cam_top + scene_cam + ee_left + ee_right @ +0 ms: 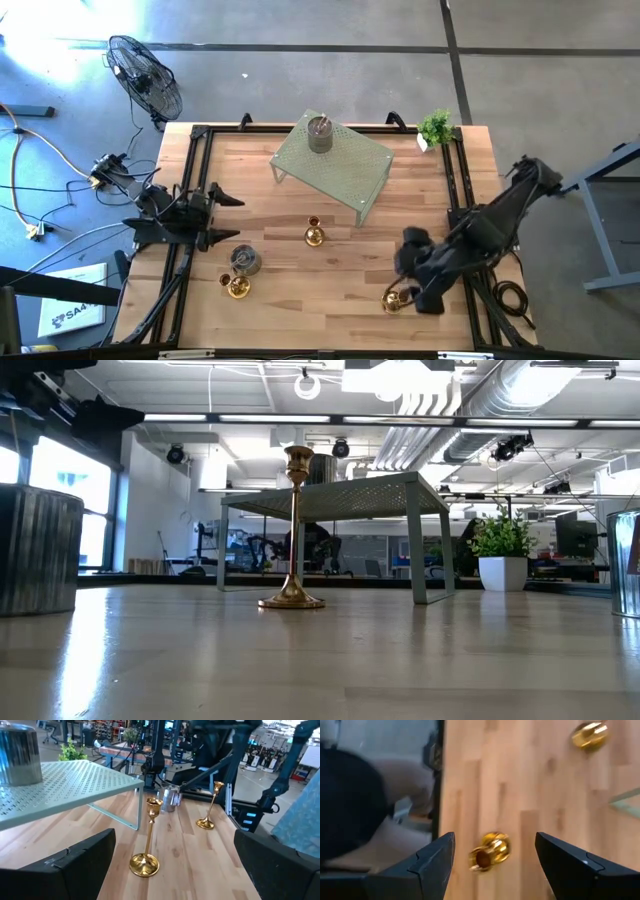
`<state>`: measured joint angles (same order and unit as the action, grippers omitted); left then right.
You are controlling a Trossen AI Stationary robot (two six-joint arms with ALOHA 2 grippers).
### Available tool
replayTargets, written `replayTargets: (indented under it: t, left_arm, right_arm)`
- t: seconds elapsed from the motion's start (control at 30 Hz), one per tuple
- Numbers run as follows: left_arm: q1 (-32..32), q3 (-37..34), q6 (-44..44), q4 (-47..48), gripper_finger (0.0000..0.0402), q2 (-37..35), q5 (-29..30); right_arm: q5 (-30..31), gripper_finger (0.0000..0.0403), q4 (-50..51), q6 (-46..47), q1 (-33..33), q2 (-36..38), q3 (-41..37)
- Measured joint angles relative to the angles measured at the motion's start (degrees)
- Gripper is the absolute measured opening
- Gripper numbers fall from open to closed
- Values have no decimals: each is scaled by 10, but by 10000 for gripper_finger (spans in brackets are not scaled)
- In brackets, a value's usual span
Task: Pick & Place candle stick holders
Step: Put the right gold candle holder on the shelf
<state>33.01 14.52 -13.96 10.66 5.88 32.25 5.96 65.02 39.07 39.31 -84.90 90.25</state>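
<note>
High view: my right gripper (pixel 400 293) hung spread over a gold candle holder (pixel 393 299), in front of the green rack (pixel 350 165).
That shiny holder stood upright, slim stem vertical on a round base, unheld. A ribbed grey cup (pixel 319 133) sat atop the perforated rack. My left gripper (pixel 228 216) waited open, left of it.

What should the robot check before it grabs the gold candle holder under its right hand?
1. Right gripper open: ok, its fingers stand apart.
2. Gold candle holder between the fingers: no, it is still below them, not yet touched.
3. Holder upright: ok, it stands on its base.
4. Space around it: ok, bare table around it; another gold holder stands farther off.
5. Left gripper out of the way: ok, it waits at the table's left side.
6. Green rack has room: ok, only a grey cup stands on it.
</note>
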Motion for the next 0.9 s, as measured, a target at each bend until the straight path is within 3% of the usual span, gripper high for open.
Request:
replayTargets:
  t: [0.4,0.9]
  left_arm:
    - [0,0,-33,-1,399,0,0]
    - [0,0,-43,-2,399,0,1]
  right_arm:
    - [-18,271,76,-4,16,-93,46]
    - [-34,271,91,-3,16,-101,45]
